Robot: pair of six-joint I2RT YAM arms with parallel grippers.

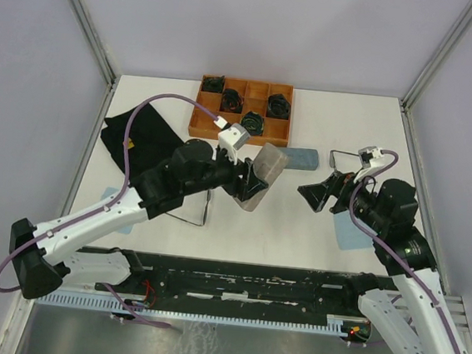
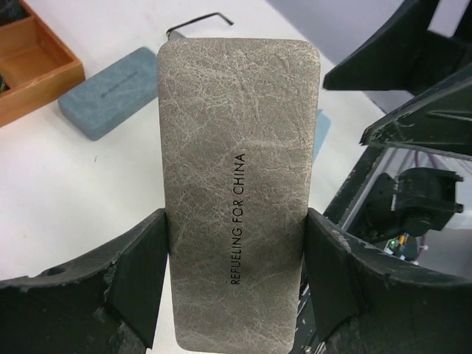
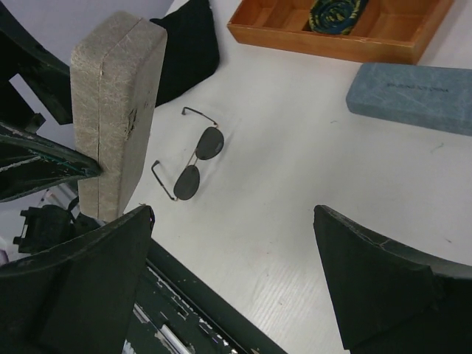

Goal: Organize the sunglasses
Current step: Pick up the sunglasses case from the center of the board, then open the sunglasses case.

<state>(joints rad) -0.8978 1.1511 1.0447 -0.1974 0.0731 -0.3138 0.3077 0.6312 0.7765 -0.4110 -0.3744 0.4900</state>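
Grey case is clamped between the fingers of the left claw, off the table. The right claw gapes open just beside it and should take the lid edge squarely. The sunglasses lie below both claws.

The sunglasses are dark, grey case mottled, blue case plain, tray orange-brown.
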